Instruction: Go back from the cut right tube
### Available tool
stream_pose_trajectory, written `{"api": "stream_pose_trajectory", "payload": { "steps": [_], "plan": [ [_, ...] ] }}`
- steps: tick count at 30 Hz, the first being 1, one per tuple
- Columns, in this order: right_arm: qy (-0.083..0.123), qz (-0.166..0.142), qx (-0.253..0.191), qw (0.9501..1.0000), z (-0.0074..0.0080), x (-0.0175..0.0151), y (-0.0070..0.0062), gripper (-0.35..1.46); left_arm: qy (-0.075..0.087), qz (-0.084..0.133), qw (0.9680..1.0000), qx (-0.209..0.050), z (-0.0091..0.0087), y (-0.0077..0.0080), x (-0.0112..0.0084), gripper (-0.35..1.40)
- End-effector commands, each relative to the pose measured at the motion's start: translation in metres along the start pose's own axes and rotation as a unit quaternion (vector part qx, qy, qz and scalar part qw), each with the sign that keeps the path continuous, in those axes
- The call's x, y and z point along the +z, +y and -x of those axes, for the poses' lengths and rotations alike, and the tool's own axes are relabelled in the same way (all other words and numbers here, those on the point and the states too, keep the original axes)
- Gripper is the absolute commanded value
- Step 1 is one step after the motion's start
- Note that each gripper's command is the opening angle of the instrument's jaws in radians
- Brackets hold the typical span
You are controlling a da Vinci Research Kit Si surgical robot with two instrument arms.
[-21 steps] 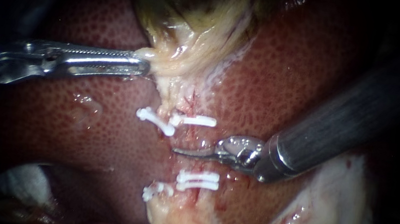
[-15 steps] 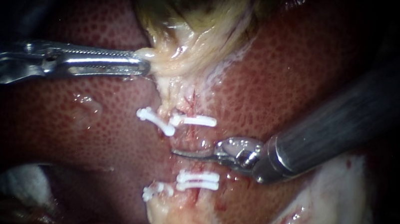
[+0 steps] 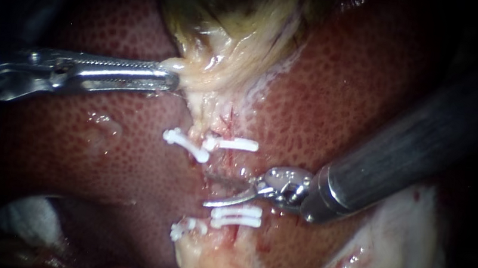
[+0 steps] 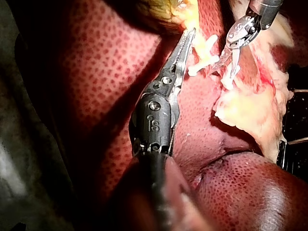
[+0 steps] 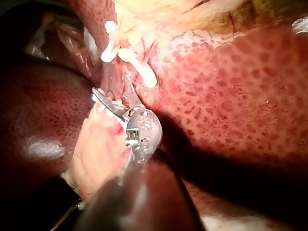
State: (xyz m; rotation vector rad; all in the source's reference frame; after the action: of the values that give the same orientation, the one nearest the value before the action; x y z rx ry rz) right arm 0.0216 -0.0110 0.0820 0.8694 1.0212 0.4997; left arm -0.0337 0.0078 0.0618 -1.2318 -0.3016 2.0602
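The right tube (image 3: 227, 164) runs down the middle of the endoscope view, across the liver (image 3: 338, 103). It carries one white clip (image 3: 232, 144) above and a pair of white clips (image 3: 236, 215) below. The bare, reddened stretch between those clips is where the hand of the right instrument (image 3: 208, 189) lies. That hand is released. Its two thin curved blades stand apart in a narrow V with the tips pointing toward the view's left. The upper blade lies just under the single clip and the lower blade just above the pair. Nothing is pinched between the blades, and whether the tube between them is parted cannot be told from this view. The right wrist view shows the same spread blades, with the clips just ahead of their tips.

Just beside the right tube, toward the view's left, a second strand carries its own clips, an upper one (image 3: 185, 143) and a lower one (image 3: 185, 227).

Further up, the yellowish lower end of the gallbladder (image 3: 226, 36) narrows toward the clipped strands. The hand of the left instrument (image 3: 175, 75) is clenched on the edge of that yellowish tissue. Its long ridged jaws lie together with a small fold of the tissue caught at their tips. In the left wrist view the same jaws reach into the yellow tissue, and the right instrument's hand is ahead of them and to one side, near the clips.

Pale fatty tissue (image 3: 401, 242) lies under the right instrument's dark shaft.
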Motion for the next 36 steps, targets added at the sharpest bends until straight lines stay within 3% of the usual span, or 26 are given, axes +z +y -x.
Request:
{"api": "stream_pose_trajectory", "payload": {
  "steps": [1, 7, 11, 13, 20, 27, 31, 36],
  "plan": [
    [0.0, -0.001, 0.0, 1.0, 0.0, 0.0, -0.0001, 1.13, 0.0, 0.0, 1.0, 0.0, 0.0, 0.0, 0.0, -0.35],
    [-0.002, -0.004, -0.005, 1.0, 0.0004, -0.0004, -0.0012, 1.26, 0.0, 0.0, 1.0, 0.0, 0.0, -0.0001, 0.0, -0.35],
    [0.006, 0.042, -0.061, 0.9973, 0.0005, -0.0015, -0.0022, 1.43, 0.0, 0.001, 1.0, 0.0, 0.0002, -0.0005, 0.0, -0.35],
    [0.006, 0.048, -0.079, 0.9957, 0.0003, -0.0025, -0.0025, 1.43, 0.0, 0.001, 1.0, 0.0, 0.0002, -0.0006, 0.0, -0.35],
    [0.004, 0.074, -0.133, 0.9883, -0.0015, -0.0076, -0.0029, 1.43, 0.0, 0.001, 1.0, 0.0, 0.0003, -0.0009, 0.0001, -0.35],
    [0.005, 0.104, -0.174, 0.9791, -0.0044, -0.0132, -0.0039, 1.43, 0.0, 0.001, 1.0, 0.0, 0.0003, -0.0009, 0.0001, -0.35],
    [0.005, 0.119, -0.19, 0.9746, -0.0058, -0.0152, -0.0047, 1.43, 0.0, 0.001, 1.0, 0.0, 0.0003, -0.0009, 0.0001, -0.35],
    [0.004, 0.138, -0.196, 0.971, -0.0064, -0.0162, -0.0055, 1.43, 0.0, 0.001, 1.0, 0.0, 0.0004, -0.0008, 0.0002, -0.35]
  ]
}}
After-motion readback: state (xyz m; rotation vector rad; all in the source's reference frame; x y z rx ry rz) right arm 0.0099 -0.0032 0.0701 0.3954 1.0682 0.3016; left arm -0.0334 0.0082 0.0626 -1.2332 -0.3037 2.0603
